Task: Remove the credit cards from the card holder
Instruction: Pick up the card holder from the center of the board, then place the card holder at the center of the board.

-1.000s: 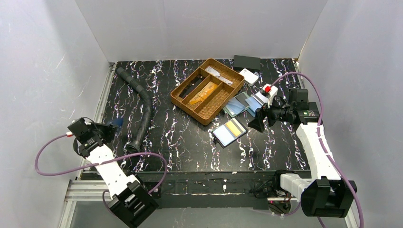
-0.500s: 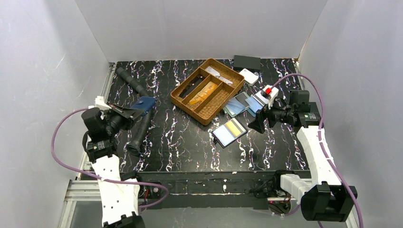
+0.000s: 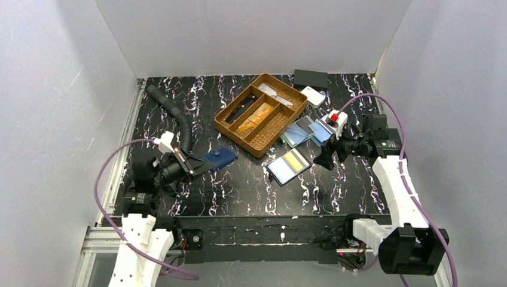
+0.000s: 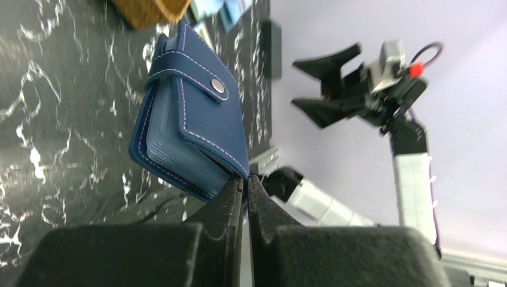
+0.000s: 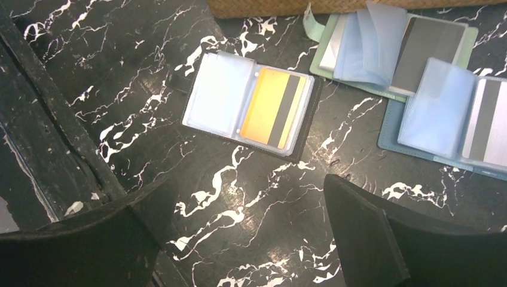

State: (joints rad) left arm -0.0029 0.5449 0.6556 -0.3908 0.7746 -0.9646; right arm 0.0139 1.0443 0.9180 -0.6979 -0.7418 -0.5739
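Observation:
My left gripper (image 3: 205, 165) is shut on the corner of a closed navy blue card holder (image 3: 219, 158) with a snap strap, held off the table left of centre. The left wrist view shows the same card holder (image 4: 191, 125) pinched at its lower edge by the left gripper (image 4: 246, 179). A second holder (image 3: 281, 170) lies open on the table, a yellow-orange credit card (image 3: 294, 160) in its right sleeve. My right gripper (image 3: 326, 156) hovers open just right of it. In the right wrist view the credit card (image 5: 272, 107) lies beyond the right gripper (image 5: 246, 185).
A wicker tray (image 3: 257, 148) with cutlery stands behind the open holder. Two more open holders (image 3: 299, 130) (image 5: 454, 113) lie to its right. A black corrugated hose (image 3: 182, 134) runs along the left. A black box (image 3: 311, 78) and a white object (image 3: 313, 95) sit at the back.
The left arm has swung from the table's left edge towards the middle, carrying the navy card holder. The right gripper has barely shifted and stays open.

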